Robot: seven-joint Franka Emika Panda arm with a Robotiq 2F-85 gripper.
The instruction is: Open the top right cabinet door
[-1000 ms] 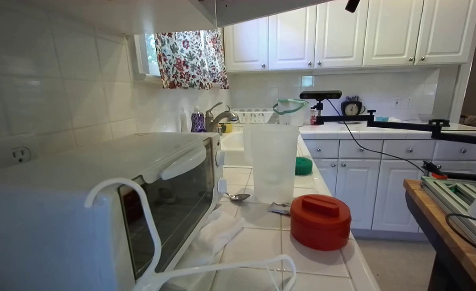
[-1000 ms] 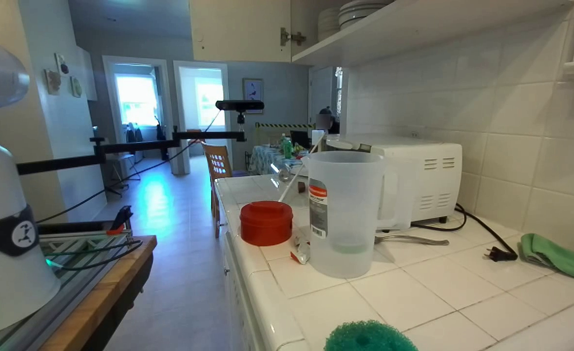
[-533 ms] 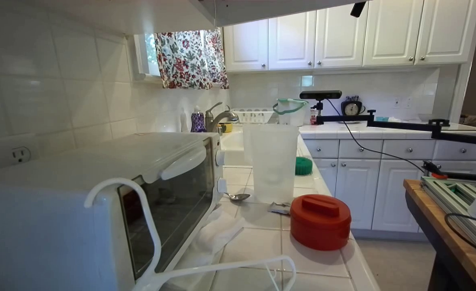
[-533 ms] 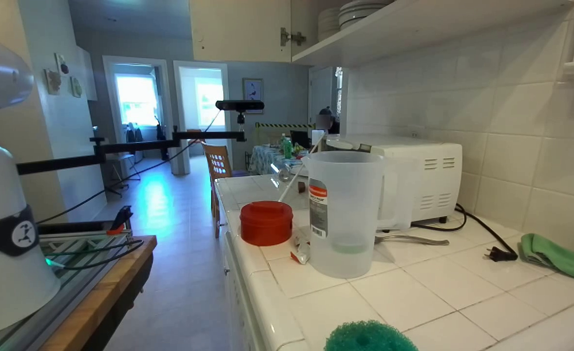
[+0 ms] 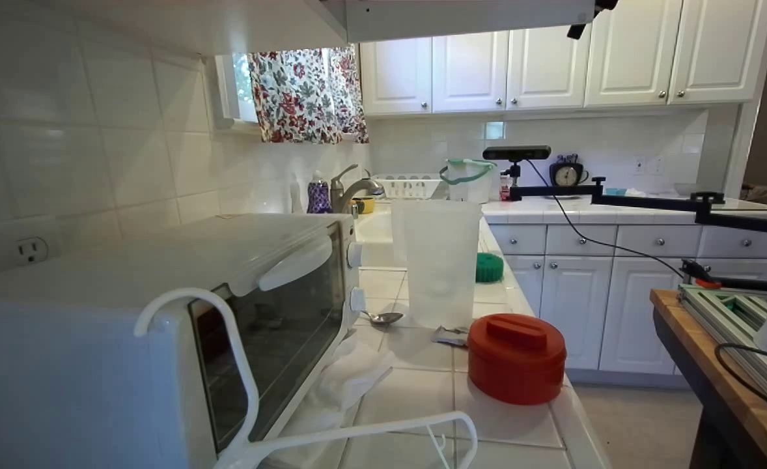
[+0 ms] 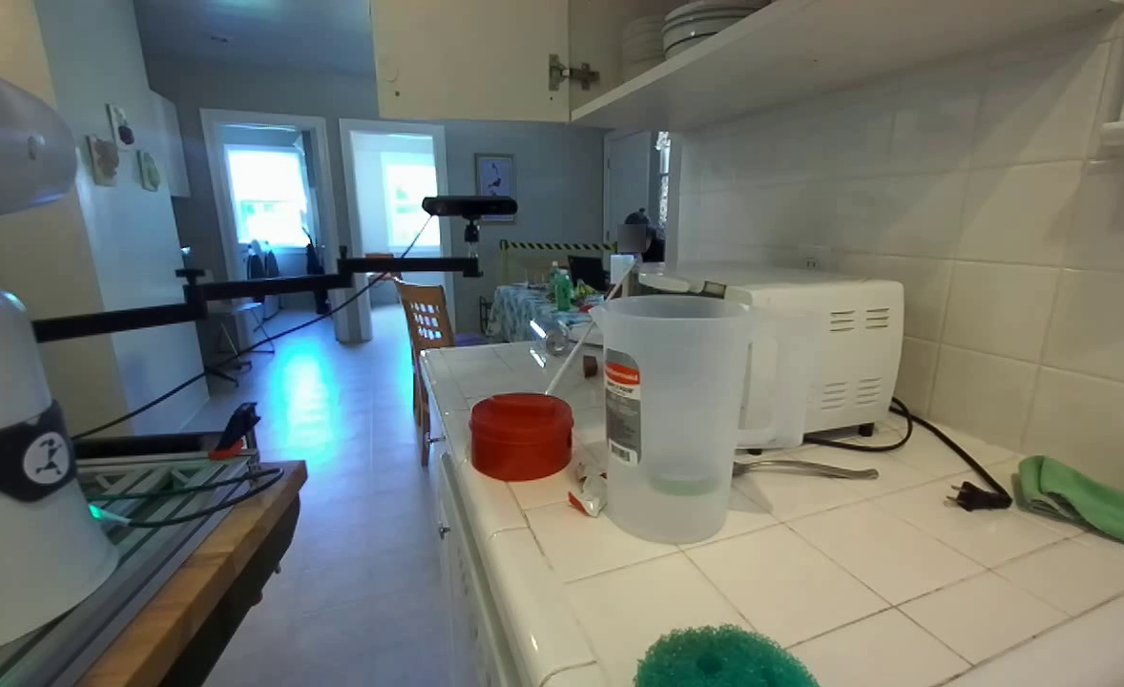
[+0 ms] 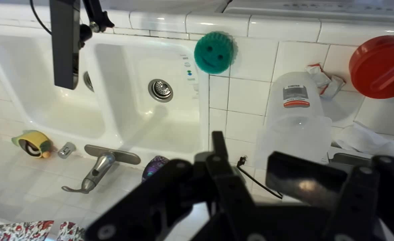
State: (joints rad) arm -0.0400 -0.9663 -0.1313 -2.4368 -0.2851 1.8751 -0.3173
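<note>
The top right cabinet door (image 5: 468,19) is a wide white slab at the top of an exterior view. It is hinged at its left end there and stands swung out from the cabinet. My gripper (image 7: 245,145) is open, with its black fingers (image 7: 218,144) apart and only the counter and a black cord showing between them. A dark piece of the gripper (image 5: 576,31) shows just below the door's free end, and the rest is hidden behind the door or cut off. I cannot tell whether it touches the door. The door is not recognisable in the wrist view.
Another cabinet door (image 6: 471,57) stands open near stacked plates (image 6: 705,24). A camera on a black arm (image 5: 517,154) rises beside the counter. Below are the pitcher (image 6: 667,410), red tub (image 5: 517,358), white microwave oven (image 6: 853,353), white hanger (image 5: 357,430) and sink (image 7: 150,110).
The door's free end has swung farther out, away from that exterior camera, so its edge now sits lower and farther right. The dark gripper piece moved down and slightly right. The arm shifted with it.
</note>
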